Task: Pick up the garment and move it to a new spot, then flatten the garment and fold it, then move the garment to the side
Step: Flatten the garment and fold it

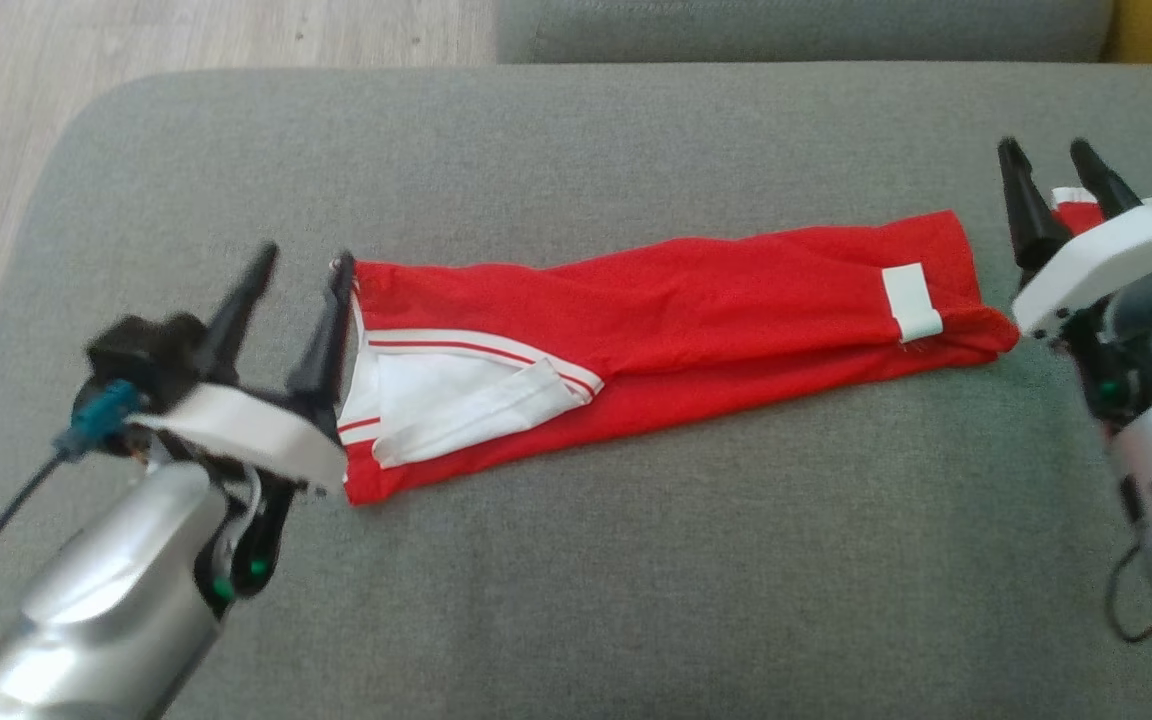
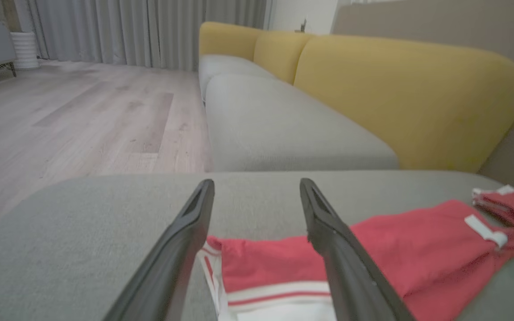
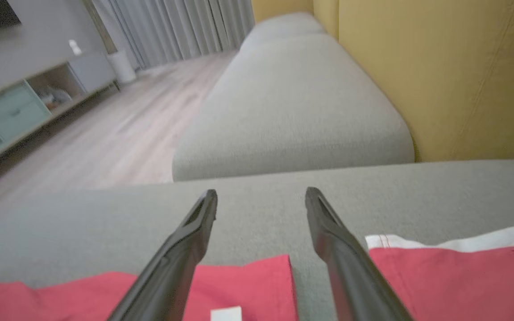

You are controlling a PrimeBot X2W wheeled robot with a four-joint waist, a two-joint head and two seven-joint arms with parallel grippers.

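Red garment (image 1: 696, 310) of thin, smooth cloth, folded into a long narrow band and lying flat on a grey sofa seat (image 1: 576, 560) of coarse woven fabric with rounded corners. Long axis across the head view from left to right, rising slightly toward the right. Wider end at the left, with white trim (image 1: 436, 395) and thin red stripes; narrower end at the right, with a small white label (image 1: 911, 300).

Left hand (image 1: 303, 256) at the wide end, dark tapered fingers spread wide, gripping nothing, one fingertip just beside the garment's corner. Right hand (image 1: 1044, 147) beyond the narrow end, fingers likewise spread and empty, with a further scrap of red cloth (image 1: 1076, 215) edged in white just beside it.

From the left wrist: yellow backrests (image 2: 408, 98), pale wood floor (image 2: 83, 116) and grey curtains (image 2: 150, 31) beyond the fingers (image 2: 185, 232). From the right wrist: a low cabinet (image 3: 25, 107) by the wall, and a bare grey gap between the two red pieces.
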